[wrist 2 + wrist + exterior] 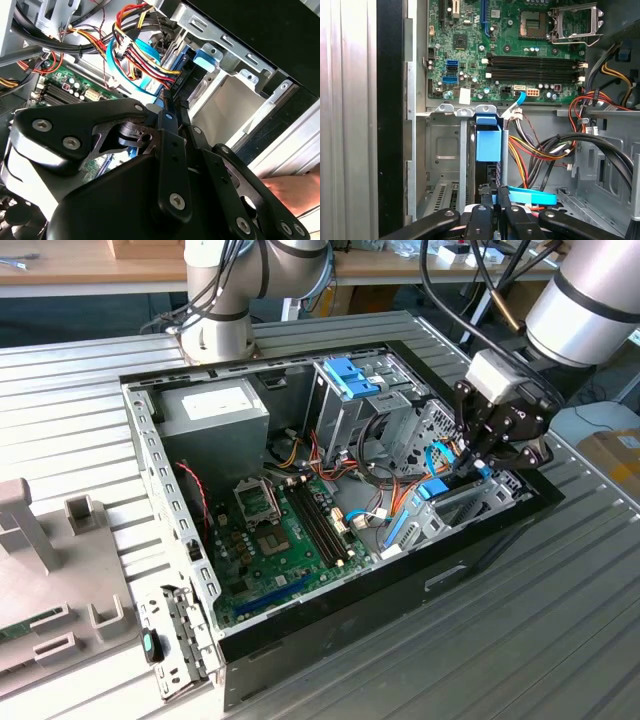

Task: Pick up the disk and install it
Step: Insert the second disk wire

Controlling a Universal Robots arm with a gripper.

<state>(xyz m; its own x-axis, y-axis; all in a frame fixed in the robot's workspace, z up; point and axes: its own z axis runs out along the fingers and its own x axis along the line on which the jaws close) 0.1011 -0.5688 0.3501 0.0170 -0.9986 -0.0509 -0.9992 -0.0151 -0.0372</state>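
The disk (487, 145) stands on edge in a narrow bay of the open computer case (150, 430), at its corner on the exterior view's right. Its blue carrier end (432, 490) faces up out of the bay. My gripper (494, 192) is directly over the disk's end, fingers (485, 200) pressed close together, and the tips appear to touch the disk's edge. In the second wrist view the gripper (168, 102) is shut, its tips beside the blue rail. My gripper (468, 468) hangs low inside the case wall in the exterior view.
A blue flat cable (530, 196) and coloured power wires (535, 150) run close beside the bay. The motherboard (280, 530), the power supply box (215, 410) and an upright drive cage (350, 390) fill the case. A hand (287, 192) shows outside the case wall.
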